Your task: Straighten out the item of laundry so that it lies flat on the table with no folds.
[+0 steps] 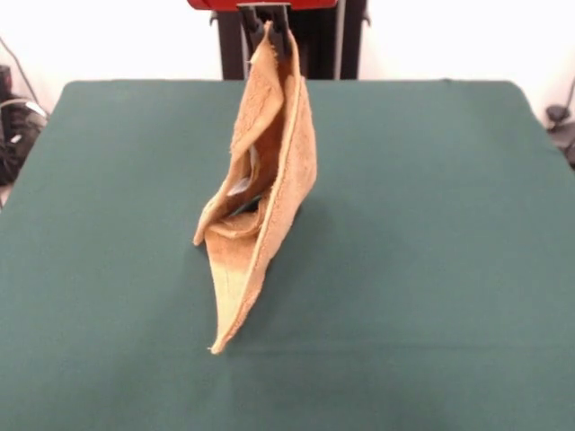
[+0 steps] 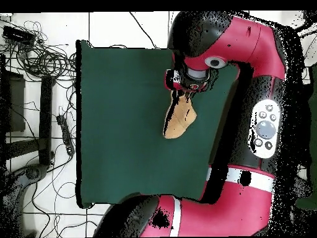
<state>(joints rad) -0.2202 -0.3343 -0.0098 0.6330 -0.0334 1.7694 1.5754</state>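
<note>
— Where is the towel right now?

— In the front view it hangs from my fingers at the top centre of the frame. They are clenched on its upper corner. From there it drops in a long, narrow, folded drape toward the middle of the picture, and its lowest point touches the bench just left of centre, lower down.

— Is it flat anywhere?

— No. It is doubled on itself lengthwise, with an inner fold showing on its left side and a paler band near the bottom tip.

— And from above?

— In the overhead view the towel shows as a small tan patch right of the frame's centre, over the green bench, just below my wrist. My red arm fills the right side.
</note>
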